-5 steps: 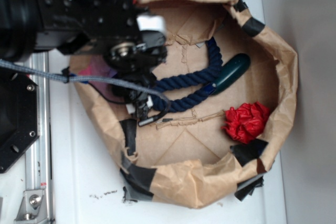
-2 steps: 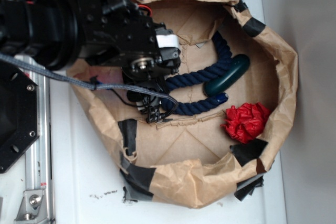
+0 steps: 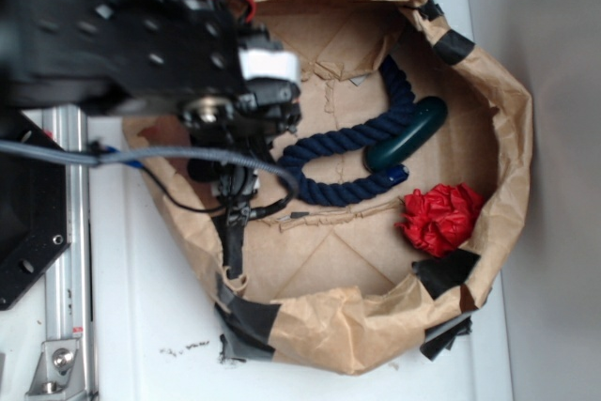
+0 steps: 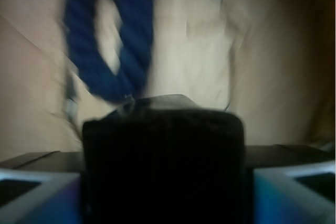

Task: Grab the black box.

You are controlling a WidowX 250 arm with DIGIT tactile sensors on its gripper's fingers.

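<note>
In the wrist view a black box (image 4: 164, 166) with rounded corners fills the space between my gripper's (image 4: 164, 203) two grey-blue finger blocks, which press against its sides. The view is blurred. In the exterior view the gripper (image 3: 235, 206) hangs over the left part of the brown paper bag's floor, close to the left wall, and the arm hides the box there. The blue rope's loop (image 4: 107, 51) lies just beyond the box.
The brown paper bag (image 3: 512, 138) has raised crumpled walls with black tape patches (image 3: 246, 312). Inside lie the blue rope (image 3: 352, 138), a dark green capsule (image 3: 406, 133) and a red paper ball (image 3: 439, 218). A metal rail (image 3: 66, 260) runs along the left.
The arm has swung left and the gripper has shifted from beside the rope's end toward the bag's left wall. The rope and capsule moved slightly a second ago and are now still.
</note>
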